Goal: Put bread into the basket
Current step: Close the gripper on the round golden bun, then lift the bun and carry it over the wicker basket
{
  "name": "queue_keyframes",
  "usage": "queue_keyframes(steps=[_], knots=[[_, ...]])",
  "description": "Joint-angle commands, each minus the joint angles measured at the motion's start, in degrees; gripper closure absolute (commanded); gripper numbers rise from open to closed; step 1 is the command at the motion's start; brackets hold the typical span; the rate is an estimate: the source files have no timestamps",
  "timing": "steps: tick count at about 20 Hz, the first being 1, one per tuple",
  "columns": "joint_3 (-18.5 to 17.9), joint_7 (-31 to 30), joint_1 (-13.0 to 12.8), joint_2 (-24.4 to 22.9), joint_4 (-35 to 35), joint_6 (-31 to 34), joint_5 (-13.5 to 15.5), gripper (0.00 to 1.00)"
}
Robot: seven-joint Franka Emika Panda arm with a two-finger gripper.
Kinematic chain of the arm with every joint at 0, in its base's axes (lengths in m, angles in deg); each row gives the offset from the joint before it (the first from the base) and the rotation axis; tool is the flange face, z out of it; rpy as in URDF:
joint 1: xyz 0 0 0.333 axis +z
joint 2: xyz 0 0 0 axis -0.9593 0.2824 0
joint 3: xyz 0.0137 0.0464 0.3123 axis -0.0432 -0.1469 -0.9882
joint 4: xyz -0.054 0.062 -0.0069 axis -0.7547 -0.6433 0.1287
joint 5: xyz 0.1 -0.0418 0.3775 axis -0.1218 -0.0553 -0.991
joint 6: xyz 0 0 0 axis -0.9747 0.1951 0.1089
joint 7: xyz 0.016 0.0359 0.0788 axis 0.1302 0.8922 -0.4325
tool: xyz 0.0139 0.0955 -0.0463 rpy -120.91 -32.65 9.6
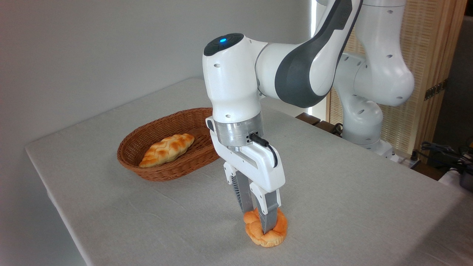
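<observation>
The bread (274,238), a small round knotted bun with a golden-orange crust, lies on the grey tablecloth near the front edge. My gripper (258,221) comes straight down onto it, its two ribbed fingers (268,218) at the bun's front and back, still wide open and just starting to close. The bun's underside still seems to touch the cloth. The basket (157,174), oval brown wicker, stands behind and to the left of the gripper, partly hidden by the wrist.
An elongated braided loaf (168,149) lies inside the basket. The arm's base (364,129) stands at the table's right rear, with cables and a wooden slatted screen behind. The table's left edge (55,201) runs close to the basket.
</observation>
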Motion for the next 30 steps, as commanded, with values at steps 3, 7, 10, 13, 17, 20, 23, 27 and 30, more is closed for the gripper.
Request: queue_keyframes(steps=[3,7,10,13,17,20,23,27,30], knots=[[-0.57,0.95,-0.57,0.35,1.23,-1.90,-0.30,0.77],[-0.57,0.95,-0.57,0.35,1.05,-1.55,-0.30,0.79],[-0.57,0.86,-0.57,0.26,0.88,-1.55,-0.30,0.80],[-0.48,0.95,-0.57,0.18,0.26,-1.46,-0.22,0.80],[-0.31,0.69,-0.57,0.00,-2.71,1.07,0.75,0.82],[1.18,0.42,-0.57,0.00,-7.46,7.31,3.90,0.82],[3.56,0.25,-0.57,0.09,-13.70,14.78,6.11,0.82],[6.02,0.07,-0.57,0.00,-20.73,23.75,7.95,0.81],[8.38,-0.45,-0.57,0.00,-24.42,30.42,11.46,0.79]])
